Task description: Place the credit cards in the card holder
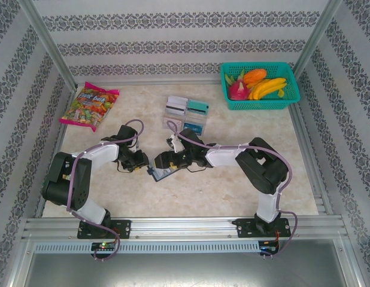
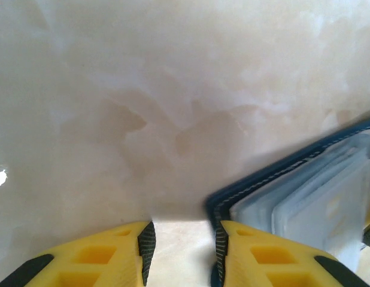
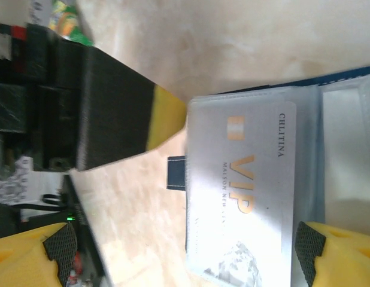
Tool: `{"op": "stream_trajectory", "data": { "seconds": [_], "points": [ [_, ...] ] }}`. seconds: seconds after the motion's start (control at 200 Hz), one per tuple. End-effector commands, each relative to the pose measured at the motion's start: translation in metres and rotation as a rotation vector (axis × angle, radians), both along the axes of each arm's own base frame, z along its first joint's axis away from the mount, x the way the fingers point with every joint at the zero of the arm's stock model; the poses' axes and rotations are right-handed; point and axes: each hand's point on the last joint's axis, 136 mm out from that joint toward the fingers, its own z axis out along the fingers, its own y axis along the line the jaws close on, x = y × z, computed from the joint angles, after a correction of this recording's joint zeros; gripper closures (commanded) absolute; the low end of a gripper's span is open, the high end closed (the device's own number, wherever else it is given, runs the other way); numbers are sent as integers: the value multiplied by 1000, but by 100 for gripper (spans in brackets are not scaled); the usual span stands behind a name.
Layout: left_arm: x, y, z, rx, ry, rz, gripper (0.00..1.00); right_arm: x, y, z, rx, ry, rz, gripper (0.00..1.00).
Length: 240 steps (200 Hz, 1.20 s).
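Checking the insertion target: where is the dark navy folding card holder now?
In the top view the card holder lies open on the table, centre-left, between the left gripper and right gripper.

- Table (image 1: 251,128): cream marble-pattern top, faint brown veining, low sheen.
- Behind table: back wall (image 1: 185,36), white paper with horizontal grey ornamental bands.
- Left of table: side wall (image 1: 14,95), same banded paper.
- Right of table: side wall (image 1: 361,101), same paper.
- At table's rear corners: left aluminium post (image 1: 50,45) and right aluminium post (image 1: 317,36), both slanting outward toward the top.
- Along table's near edge: slotted aluminium rail (image 1: 185,226).
- Nearer than the rail: grey sheet-metal panel (image 1: 185,269).
- Light over table: even, diffuse, with soft shadows.
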Motion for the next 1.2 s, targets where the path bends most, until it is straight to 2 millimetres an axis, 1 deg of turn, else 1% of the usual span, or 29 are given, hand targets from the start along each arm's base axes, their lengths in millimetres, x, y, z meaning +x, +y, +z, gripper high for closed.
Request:
{"op": "stream_trajectory", "data": {
  "seconds": [0.0,0.2,0.27,0.34,0.415,0.51,0.62,0.729,0.834,0.904,0.974,1.044,1.124,1.194],
  "points": [
    [-23,10,-25,64,94,-19,62,1,-13,1,-111,-69,-12,6],
    [-23,8,-27,55,97,-19,62,0,-2,7,-82,-65,13,11],
    [-23,9,-25,57,92,-18,62,0,0,8,-102,-80,16,12],
    [-21,8,-20,49,79,-17,62,2,-2,10,-129,-107,9,12],
    [-18,4,-13,29,58,-16,62,2,-8,8,-205,-148,13,12],
    [-13,1,-2,5,26,-15,62,0,-12,9,-253,-184,22,9],
    [-10,-2,4,-5,8,-20,62,0,-12,21,-231,-214,5,8],
    [-10,-5,4,-24,8,-20,62,1,-16,33,-258,-278,4,8],
    [-13,-10,1,-44,15,-22,62,-7,-15,44,-284,-355,50,8],
    [-14,-10,0,-40,14,-24,61,-11,-17,48,-356,-454,84,7],
    [-14,-11,1,-49,2,-16,61,-9,-26,44,-493,-580,115,7],
    [-14,-12,1,-58,-7,-11,60,-4,-35,30,-633,-689,151,5],
    [-15,-14,-1,-62,1,-15,58,0,-39,11,-712,-716,189,4],
    [-16,-14,-5,-62,11,-21,57,-1,-34,4,-728,-754,214,4]
  ]
}}
